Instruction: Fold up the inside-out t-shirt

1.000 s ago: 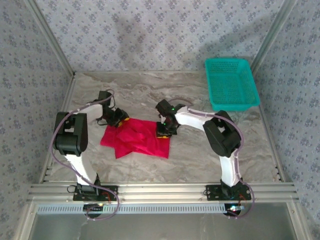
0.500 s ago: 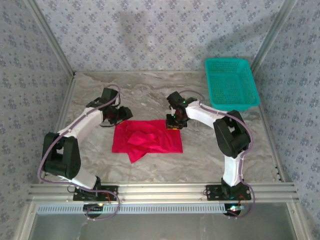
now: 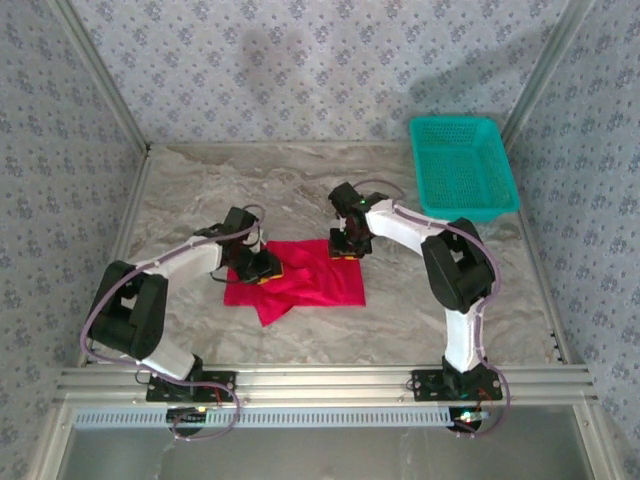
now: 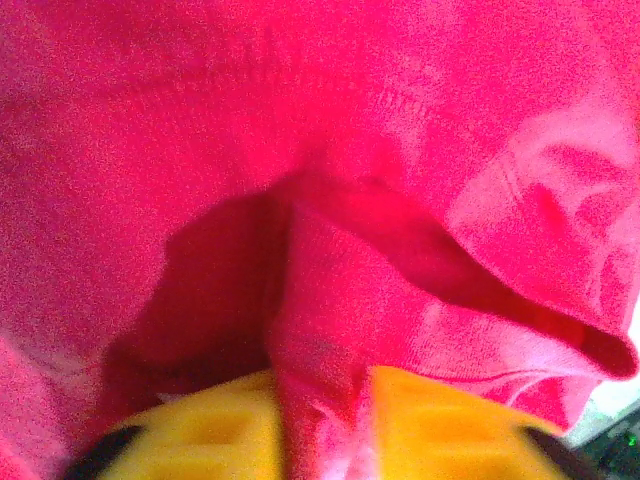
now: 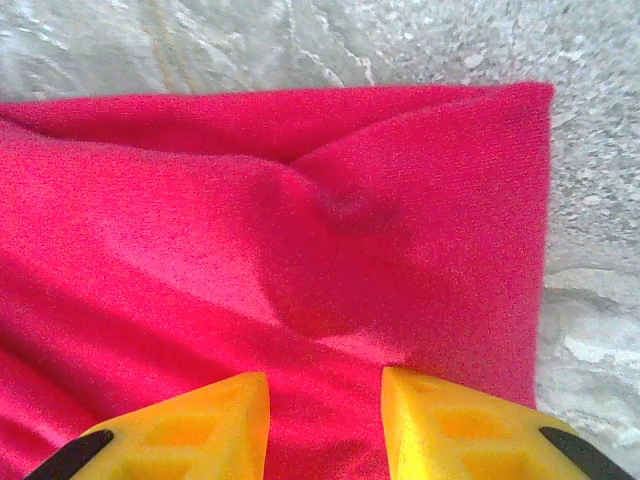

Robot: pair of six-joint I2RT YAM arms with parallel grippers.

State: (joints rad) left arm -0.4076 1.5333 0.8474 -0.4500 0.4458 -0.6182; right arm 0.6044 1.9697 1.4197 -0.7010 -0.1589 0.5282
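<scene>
Left tool (image 4: 325,405) pinches a t-shirt (image 4: 420,150) fold — right tool (image 5: 325,405) spread over its edge.

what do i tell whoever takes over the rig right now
Left gripper: shut on a raised fold of the red t-shirt, near its left side.
Right gripper: open over the shirt's far right corner, holding nothing.
The shirt lies mid-way across the table; the teal mesh basket sits apart, far right.
Done: shirt gathered into a rough, rumpled rectangle.
Left: smooth it and finish the folds.
</scene>
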